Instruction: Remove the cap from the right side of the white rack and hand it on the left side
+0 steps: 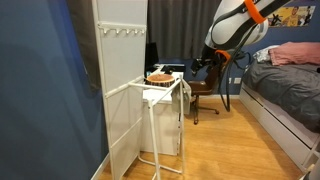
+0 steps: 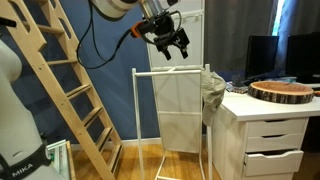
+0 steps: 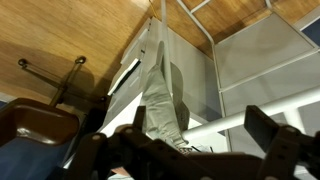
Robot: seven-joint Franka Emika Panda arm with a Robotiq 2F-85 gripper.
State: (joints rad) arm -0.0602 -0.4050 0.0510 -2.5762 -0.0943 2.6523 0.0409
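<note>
Beige-grey and limp, the cap (image 2: 212, 90) hangs from the end of the white rack (image 2: 150, 70) that stands just beside a white drawer unit (image 2: 265, 130) bearing a round wooden slab (image 2: 285, 90). The gripper (image 2: 172, 42) hovers above the rack's top bar, up and to one side of the cap and apart from it. In the wrist view the cap (image 3: 160, 90) droops along the rack's tubes, beyond the dark fingers (image 3: 272, 140), which stand wide apart with nothing between them.
</note>
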